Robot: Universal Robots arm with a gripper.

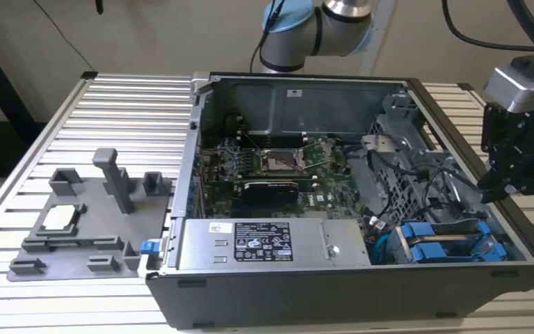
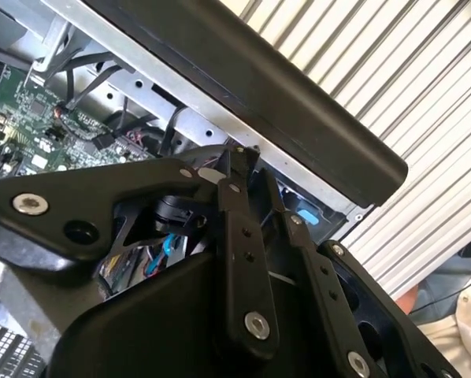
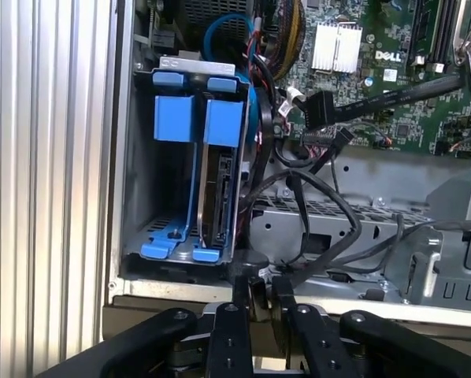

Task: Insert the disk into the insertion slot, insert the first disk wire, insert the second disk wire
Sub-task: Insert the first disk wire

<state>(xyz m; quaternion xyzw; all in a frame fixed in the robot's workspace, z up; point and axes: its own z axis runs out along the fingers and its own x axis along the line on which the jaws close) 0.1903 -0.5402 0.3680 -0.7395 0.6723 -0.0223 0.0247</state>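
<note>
Peering into the grey sheet-metal insertion slot [image 3: 137, 181], I see the silver-grey disk in its bright blue plastic carrier [image 3: 222, 185] seated upright inside; my black gripper [image 3: 257, 282] hovers at that slot's rim, pinched narrow.

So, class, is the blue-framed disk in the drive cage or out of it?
In: the disk sits inside the insertion slot, its blue frame between the grey cage walls.

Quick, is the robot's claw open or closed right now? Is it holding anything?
Gripper: slightly open, at the computer case rim; whether it pinches anything cannot be told.
</note>
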